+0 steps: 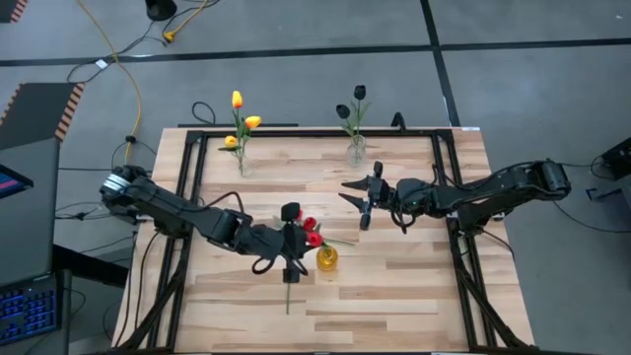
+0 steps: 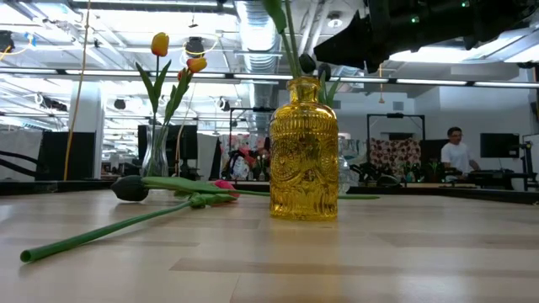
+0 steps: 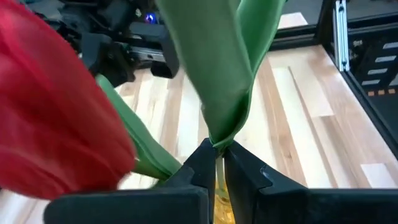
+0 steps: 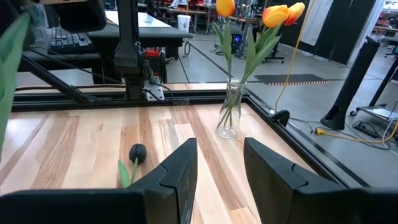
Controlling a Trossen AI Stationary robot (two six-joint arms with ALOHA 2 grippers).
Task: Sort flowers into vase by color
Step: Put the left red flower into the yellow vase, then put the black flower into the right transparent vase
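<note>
Above the yellow glass vase (image 1: 326, 258) at mid-bench, the left gripper (image 3: 216, 163), jaws pinched on a red tulip's (image 1: 310, 226) stem, risks tipping the vase if the stem snags; the right gripper (image 1: 361, 198) waits part-open and empty, the vase mouth hidden.

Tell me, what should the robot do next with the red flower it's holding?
Probably let go of the stem, already in the yellow vase, and back away. The left gripper is shut on the red tulip, right above the vase, and other red heads already sit there.
</note>
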